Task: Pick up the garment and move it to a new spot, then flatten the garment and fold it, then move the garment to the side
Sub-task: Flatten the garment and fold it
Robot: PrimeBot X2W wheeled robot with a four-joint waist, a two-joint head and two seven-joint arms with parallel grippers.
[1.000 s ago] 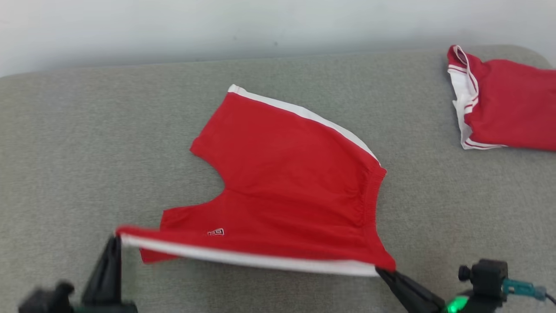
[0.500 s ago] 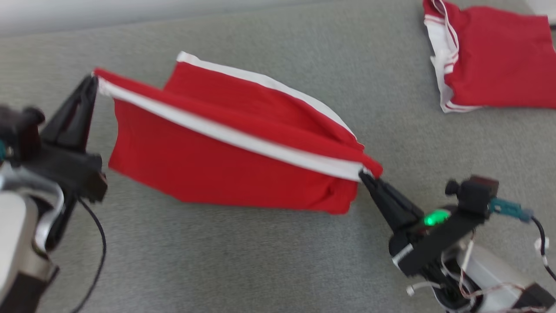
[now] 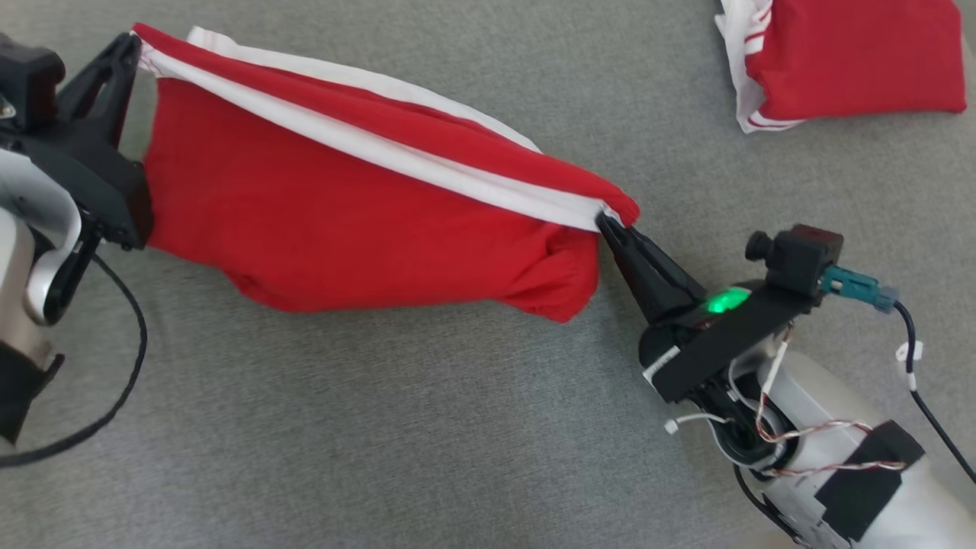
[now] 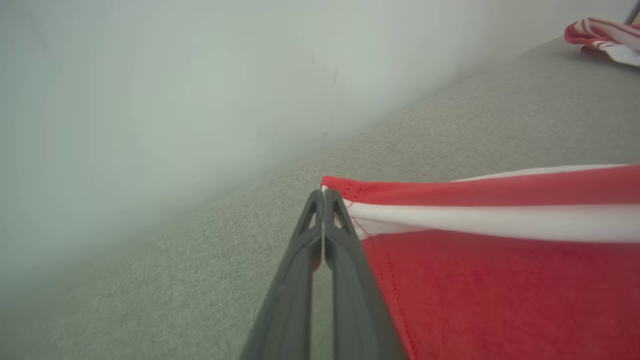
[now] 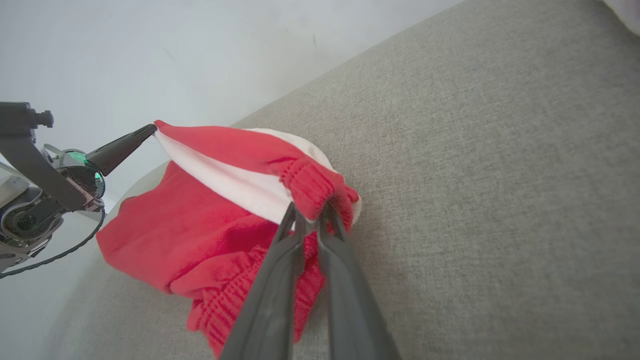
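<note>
The garment [image 3: 343, 206] is a pair of red shorts with white side stripes, folded along its length and held up over the grey cushion. My left gripper [image 3: 130, 49] is shut on the leg-hem corner at the upper left; its wrist view shows the fingertips [image 4: 324, 197] pinching the red and white hem [image 4: 350, 192]. My right gripper [image 3: 610, 225] is shut on the elastic waistband corner [image 5: 312, 187] at the right. The shorts [image 5: 200, 220] sag between the two grips, and the lower fold hangs down toward the cushion.
A second red and white garment [image 3: 846, 57] lies folded at the far right of the grey cushion [image 3: 427, 427]. A pale wall [image 4: 150, 90] runs along the cushion's far edge. Cables trail from both wrists.
The near edge of the shorts has been lifted and carried away from me over the far edge, folding them in half. Both grips held. The head camera tilted down as well.
</note>
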